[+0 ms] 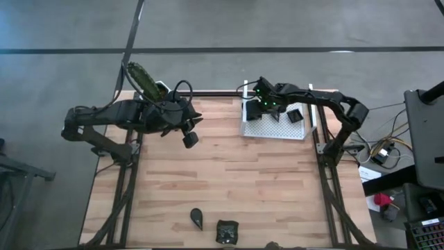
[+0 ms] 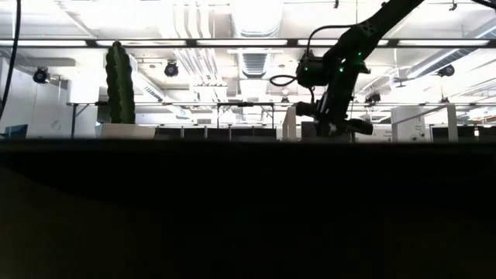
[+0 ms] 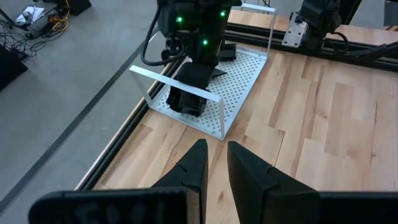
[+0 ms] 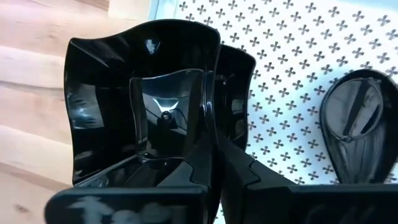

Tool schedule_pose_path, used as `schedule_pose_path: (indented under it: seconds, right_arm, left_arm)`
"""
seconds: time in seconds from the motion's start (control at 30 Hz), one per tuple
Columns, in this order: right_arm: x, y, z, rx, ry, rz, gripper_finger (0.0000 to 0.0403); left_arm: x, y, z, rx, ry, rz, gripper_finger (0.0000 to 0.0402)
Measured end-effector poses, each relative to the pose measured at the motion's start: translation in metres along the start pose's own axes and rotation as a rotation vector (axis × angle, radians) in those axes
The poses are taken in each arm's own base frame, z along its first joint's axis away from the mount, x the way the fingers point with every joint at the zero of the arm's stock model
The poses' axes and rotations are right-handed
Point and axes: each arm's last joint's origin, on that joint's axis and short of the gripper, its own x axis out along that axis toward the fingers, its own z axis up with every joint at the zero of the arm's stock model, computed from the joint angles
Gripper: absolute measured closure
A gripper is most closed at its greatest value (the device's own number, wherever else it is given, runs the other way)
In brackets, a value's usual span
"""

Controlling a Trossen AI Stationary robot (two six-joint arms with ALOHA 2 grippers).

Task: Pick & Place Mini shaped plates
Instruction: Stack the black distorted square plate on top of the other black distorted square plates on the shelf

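writing shows faintly on the right pincer; right pincer (image 4: 211,155) grips a square plate (image 4: 137,99) over the white tray (image 4: 292,68); left pincer (image 3: 214,165) slightly open.

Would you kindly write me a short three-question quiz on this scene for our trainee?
1. True or false: the right gripper is shut on a square plate over the white tray.
2. Which shape is the plate lying beside the square plate at the table's near edge? A round, B teardrop, C star.
3. Fill in: the left gripper holds ____.

Key: 1 true; 2 B; 3 nothing.
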Motion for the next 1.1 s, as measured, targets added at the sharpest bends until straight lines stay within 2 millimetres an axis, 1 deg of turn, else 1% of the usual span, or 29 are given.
schedule_pose_path:
  seconds: [0.43, 0.53, 0.77, 0.9, 1.0, 1.1]
  right_arm:
    - [0.002, 0.002, 0.002, 0.005, -0.018, 0.014, 0.0391]
    - [0.003, 0.002, 0.002, 0.005, -0.018, 0.014, 0.0376]
    - [0.002, 0.002, 0.002, 0.009, -0.027, 0.008, 0.032]
    - [0.002, 0.002, 0.002, 0.008, -0.028, 0.01, 0.0299]
    - [-0.003, 0.002, 0.002, 0.008, -0.038, 0.021, 0.0292]
    - [-0.016, 0.002, 0.003, 0.008, -0.063, 0.05, 0.0289]
  left_arm:
    - [0.0, 0.0, 0.0, 0.0, 0.0, 0.0, 0.0344]
    - [0.0, 0.0, 0.0, 0.0, 0.0, 0.0, 0.0344]
    - [0.0, 0.0, 0.0, 0.0, 0.0, 0.0, 0.0344]
    - [0.0, 0.0, 0.0, 0.0, 0.0, 0.0, 0.0344]
    - [0.0, 0.0, 0.0, 0.001, 0.0, 0.0, 0.0344]
    - [0.0, 0.0, 0.0, 0.0, 0.0, 0.0, 0.0344]
